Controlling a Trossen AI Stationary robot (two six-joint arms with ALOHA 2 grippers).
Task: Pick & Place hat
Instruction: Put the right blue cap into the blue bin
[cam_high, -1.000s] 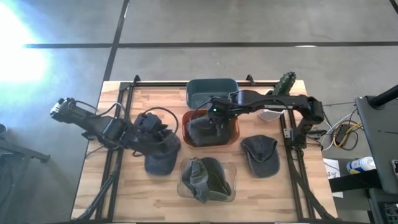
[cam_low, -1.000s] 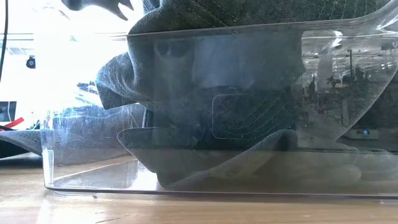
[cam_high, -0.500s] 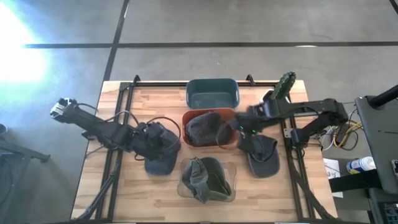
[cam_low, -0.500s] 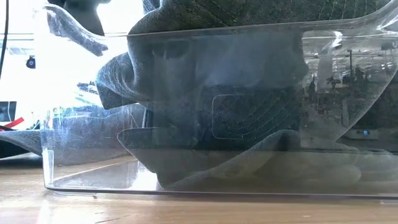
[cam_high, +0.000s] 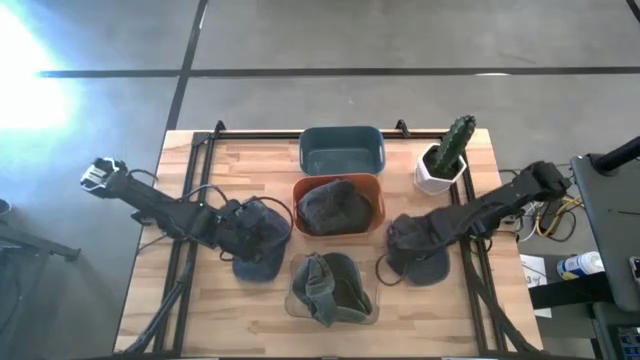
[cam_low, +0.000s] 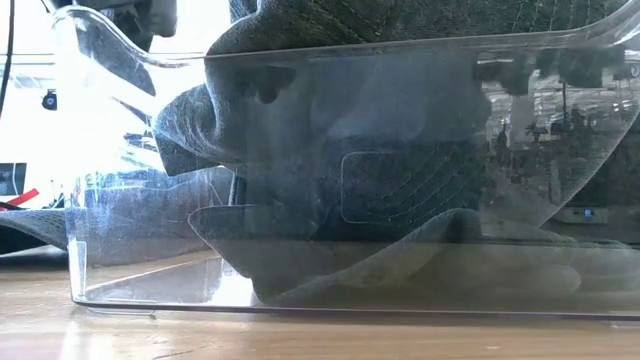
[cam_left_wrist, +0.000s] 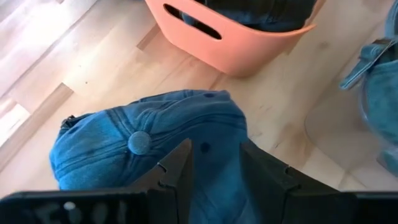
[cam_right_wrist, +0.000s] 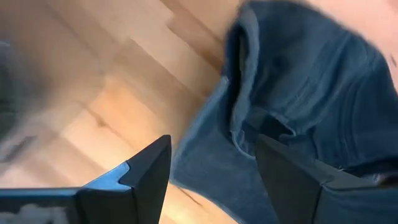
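Right hand (cam_right_wrist: 211, 180) hovering right over the blue cap (cam_right_wrist: 298, 93) on the right side of the worktop (cam_high: 200, 300), fingers spread wide and holding nothing, cap fabric sitting in the gap between them. Looking like the reach-in step for the next pick. Left hand (cam_left_wrist: 214, 168) doing much the same over the other blue cap (cam_left_wrist: 149, 137) on the left, fingers parted a little either side of the crown, not clamping anything as far as the wrist view shows. Moving outward: orange bin (cam_high: 338, 207) in the middle already holding a dark hat (cam_high: 335, 203), clear tray (cam_high: 372, 300) in front with a greenish hat (cam_high: 325, 285) slumped in it, grey-green bin (cam_high: 342, 150) at the back sitting bare, potted cactus (cam_high: 447, 150) off to the back right. Judging the trick here: dropping straight down so one finger lands inside a fold or under the brim edge and the other on top, pinching a good bunch of cloth instead of skating over the crown. Floppy fabric probably sagging on the lift, so going high enough to clear the bin rim before swinging over. Also worth minding the other arm working close to the middle bins.
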